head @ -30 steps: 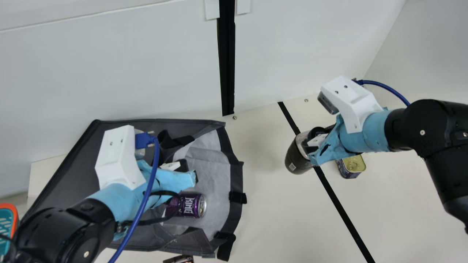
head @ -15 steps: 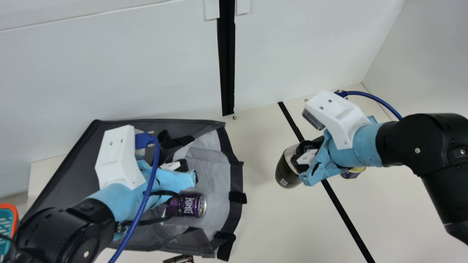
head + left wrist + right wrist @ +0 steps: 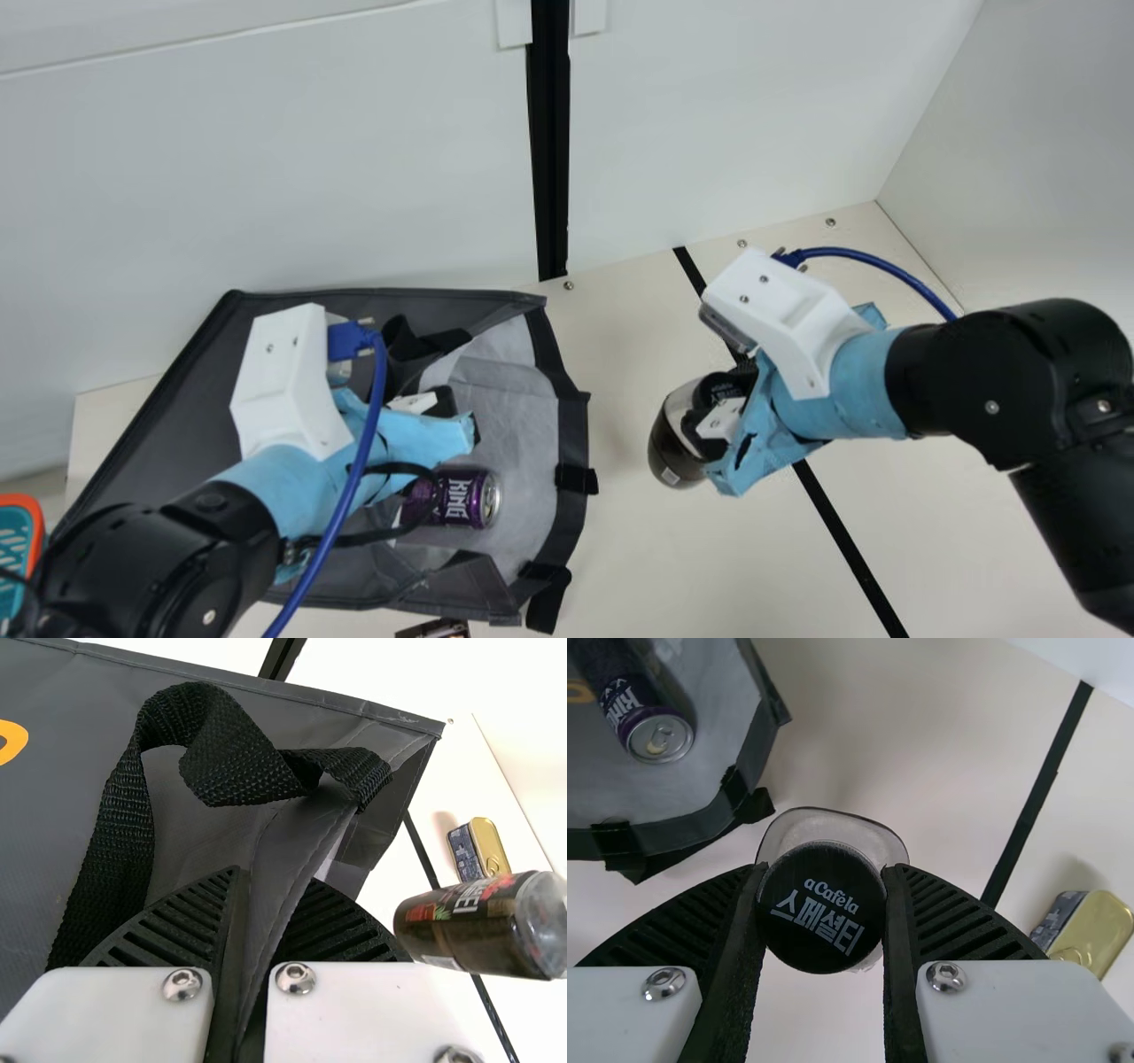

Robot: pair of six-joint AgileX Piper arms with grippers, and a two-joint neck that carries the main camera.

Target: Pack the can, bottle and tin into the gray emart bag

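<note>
The gray bag (image 3: pixel 177 390) lies open at the main view's left, with the purple can (image 3: pixel 465 498) on its pale lining. My left gripper (image 3: pixel 456 425) is over the bag; in the left wrist view the left gripper (image 3: pixel 252 930) is shut on the bag's edge, beside a black strap (image 3: pixel 124 824). To the bag's right, my right gripper (image 3: pixel 722 434) holds the dark bottle (image 3: pixel 673 447) by its cap. From the right wrist view, the right gripper (image 3: pixel 822 904) has its fingers against both sides of the black cap (image 3: pixel 821 908). The tin (image 3: pixel 1094 930) rests on the table beyond them.
An orange-rimmed teal basket (image 3: pixel 19 540) stands at the far left edge. A small dark item (image 3: pixel 434 629) lies at the bottom edge, below the bag. White walls (image 3: pixel 709 115) rise behind the table (image 3: pixel 620 549), which has a black line across it.
My right gripper has moved left and downward in the main view, bringing the bottle nearer the bag. The tin has become hidden there behind the right arm. The left arm has kept still.
</note>
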